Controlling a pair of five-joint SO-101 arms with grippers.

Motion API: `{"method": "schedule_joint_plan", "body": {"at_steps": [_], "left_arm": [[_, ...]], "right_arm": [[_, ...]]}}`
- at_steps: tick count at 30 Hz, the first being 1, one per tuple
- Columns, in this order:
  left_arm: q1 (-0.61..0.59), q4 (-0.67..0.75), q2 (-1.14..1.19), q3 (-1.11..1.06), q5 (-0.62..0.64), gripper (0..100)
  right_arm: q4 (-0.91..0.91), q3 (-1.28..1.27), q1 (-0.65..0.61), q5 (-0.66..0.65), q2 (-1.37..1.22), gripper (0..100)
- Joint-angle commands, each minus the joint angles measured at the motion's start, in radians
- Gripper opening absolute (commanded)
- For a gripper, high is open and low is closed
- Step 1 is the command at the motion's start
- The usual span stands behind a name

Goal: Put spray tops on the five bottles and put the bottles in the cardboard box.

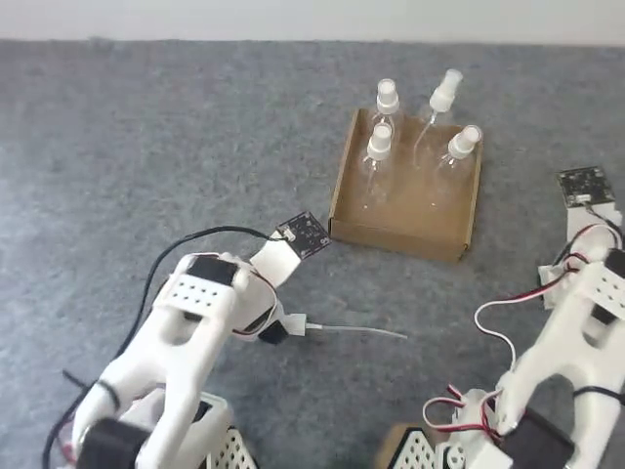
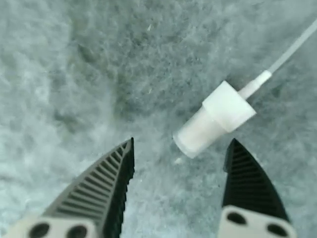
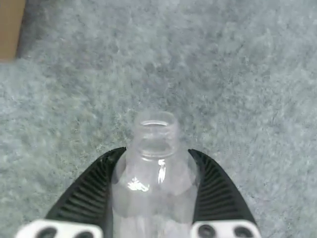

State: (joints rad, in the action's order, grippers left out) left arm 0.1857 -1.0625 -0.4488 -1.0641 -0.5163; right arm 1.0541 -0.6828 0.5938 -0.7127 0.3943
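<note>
While left hand [image 2: 182, 142] gapes over loose spray top [image 2: 218, 116], right hand [image 3: 156, 151] clenches open-necked bottle [image 3: 154, 176], cardboard box [image 3: 10, 29] edge well apart.

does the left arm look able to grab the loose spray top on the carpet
Likely yes: the left gripper hangs open right over the spray top, which lies on its side on bare carpet just ahead of it, nothing between. The right gripper, shut on the bottle, is well away.
</note>
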Motion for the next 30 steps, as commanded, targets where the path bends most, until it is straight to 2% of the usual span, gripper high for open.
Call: {"method": "schedule_joint_plan", "body": {"at_steps": [1,10,14,17,22,30], "left_arm": [[-0.021,0.086,0.074,0.051,0.005,27],[-0.187,0.104,0.241,0.283,0.015,23],[-0.195,0.104,0.284,0.378,0.115,23],[-0.161,0.094,0.273,0.390,0.209,23],[-0.060,-0.003,0.184,0.340,0.362,23],[0.155,-0.074,0.178,0.332,0.784,24]], "right_arm": [[-0.015,0.005,0.018,-0.015,0.047,5.2],[-0.015,0.005,0.018,-0.015,0.047,5.2],[-0.015,0.005,0.018,-0.015,0.047,5.2],[-0.015,0.005,0.018,-0.015,0.047,5.2],[-0.015,0.005,0.016,-0.015,0.047,5.2],[-0.015,0.005,0.012,-0.012,0.047,5.2]]}}
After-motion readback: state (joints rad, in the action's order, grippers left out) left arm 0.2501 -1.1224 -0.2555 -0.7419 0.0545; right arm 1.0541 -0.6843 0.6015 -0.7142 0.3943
